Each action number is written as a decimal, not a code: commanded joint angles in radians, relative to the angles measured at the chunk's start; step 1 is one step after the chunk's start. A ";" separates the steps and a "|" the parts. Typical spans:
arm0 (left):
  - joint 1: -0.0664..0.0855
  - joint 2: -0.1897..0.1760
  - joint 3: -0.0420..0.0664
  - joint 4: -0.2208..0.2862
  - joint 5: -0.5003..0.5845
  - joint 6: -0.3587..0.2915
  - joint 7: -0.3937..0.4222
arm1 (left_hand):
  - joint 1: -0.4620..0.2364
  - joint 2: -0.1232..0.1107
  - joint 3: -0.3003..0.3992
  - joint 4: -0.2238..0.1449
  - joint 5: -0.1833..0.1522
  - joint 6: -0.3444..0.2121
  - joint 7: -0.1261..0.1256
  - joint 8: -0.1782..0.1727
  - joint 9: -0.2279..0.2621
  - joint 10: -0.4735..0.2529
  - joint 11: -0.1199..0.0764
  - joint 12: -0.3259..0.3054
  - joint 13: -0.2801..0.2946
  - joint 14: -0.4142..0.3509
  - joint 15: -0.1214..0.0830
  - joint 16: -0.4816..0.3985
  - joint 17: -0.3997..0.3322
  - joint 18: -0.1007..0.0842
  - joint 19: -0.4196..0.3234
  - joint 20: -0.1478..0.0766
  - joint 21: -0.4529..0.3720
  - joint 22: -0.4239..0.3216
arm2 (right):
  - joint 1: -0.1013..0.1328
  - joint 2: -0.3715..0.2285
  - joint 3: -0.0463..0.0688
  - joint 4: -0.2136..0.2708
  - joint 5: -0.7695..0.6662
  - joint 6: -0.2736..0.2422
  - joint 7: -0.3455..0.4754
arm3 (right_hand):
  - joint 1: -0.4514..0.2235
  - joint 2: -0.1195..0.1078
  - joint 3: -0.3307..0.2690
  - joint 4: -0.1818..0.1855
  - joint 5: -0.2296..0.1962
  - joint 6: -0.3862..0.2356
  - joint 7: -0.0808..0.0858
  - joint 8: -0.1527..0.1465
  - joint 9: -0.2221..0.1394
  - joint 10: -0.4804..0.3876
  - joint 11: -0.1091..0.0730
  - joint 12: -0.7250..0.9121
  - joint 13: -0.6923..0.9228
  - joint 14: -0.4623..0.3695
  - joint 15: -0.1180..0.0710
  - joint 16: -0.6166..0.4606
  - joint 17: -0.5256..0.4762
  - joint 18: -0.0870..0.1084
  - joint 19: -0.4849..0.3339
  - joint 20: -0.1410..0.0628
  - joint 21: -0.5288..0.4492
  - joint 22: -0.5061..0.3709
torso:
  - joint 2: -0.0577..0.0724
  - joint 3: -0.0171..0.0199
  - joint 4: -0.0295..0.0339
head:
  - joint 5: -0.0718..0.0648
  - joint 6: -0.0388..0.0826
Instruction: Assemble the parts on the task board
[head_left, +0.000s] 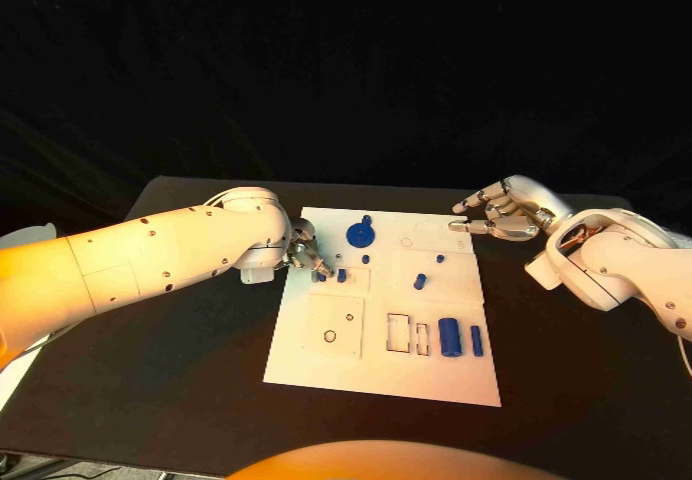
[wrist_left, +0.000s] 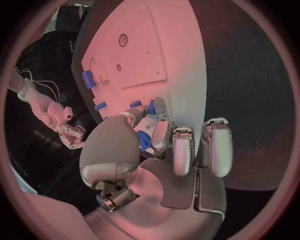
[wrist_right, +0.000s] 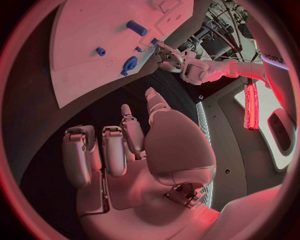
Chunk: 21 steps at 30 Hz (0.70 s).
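Nearest, the unlabelled task board; left robot hand pinches a blue part, right robot hand spread, empty.

I can read no words, numbers or labels anywhere, only part of a brand mark at the top right of my right wrist view. The task board off my left hand carries only plain outlines and small round marks, none of them letters. My right hand bears no legible print either, and the dark surface is unmarked.
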 joint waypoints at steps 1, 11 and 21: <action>-0.005 -0.002 -0.004 -0.003 -0.014 0.022 -0.016 | -0.030 -0.012 -0.040 0.022 -0.006 0.011 0.000 -0.003 -0.004 0.009 0.003 0.003 0.003 0.105 -0.008 0.003 0.263 -0.009 0.072 -0.007 0.009 0.185 | 0.000 0.000 0.000 0.002 -0.001 0.012 0.002 | 0.007 0.005 -0.004 -0.002 0.005 -0.001 -0.001 0.002 0.001 -0.005 -0.001 -0.005 0.054 0.073 0.003 -0.004 0.113 0.004 0.060 -0.003 -0.004 0.189 | 0.000 -0.0001 0.0000 | -0.001 0.000; -0.005 -0.007 -0.003 0.002 -0.015 -0.023 -0.015 | -0.038 0.002 -0.171 0.080 -0.005 0.018 -0.002 0.001 -0.017 0.012 0.002 0.004 0.008 0.105 -0.009 0.003 0.263 -0.012 0.076 -0.008 0.018 0.195 | -0.001 0.000 0.000 0.001 -0.002 0.012 0.003 | 0.007 0.005 -0.004 -0.002 0.005 -0.001 -0.001 0.002 0.001 -0.005 -0.001 -0.005 0.054 0.073 0.003 -0.004 0.113 0.004 0.060 -0.003 -0.004 0.189 | 0.000 -0.0007 0.0003 | -0.004 0.002; -0.005 -0.023 -0.001 0.015 0.074 -0.168 0.027 | -0.025 0.005 -0.255 0.114 -0.004 0.001 0.004 -0.006 -0.032 -0.014 0.006 -0.047 -0.042 0.105 -0.008 0.003 0.263 0.001 0.058 -0.008 -0.028 0.153 | -0.001 0.001 0.000 -0.001 -0.002 0.013 0.004 | 0.007 0.005 -0.004 -0.002 0.005 -0.001 -0.001 0.002 0.001 -0.005 -0.001 -0.006 0.054 0.072 0.003 -0.005 0.112 0.004 0.060 -0.003 -0.004 0.189 | 0.000 -0.0004 0.0005 | -0.008 0.001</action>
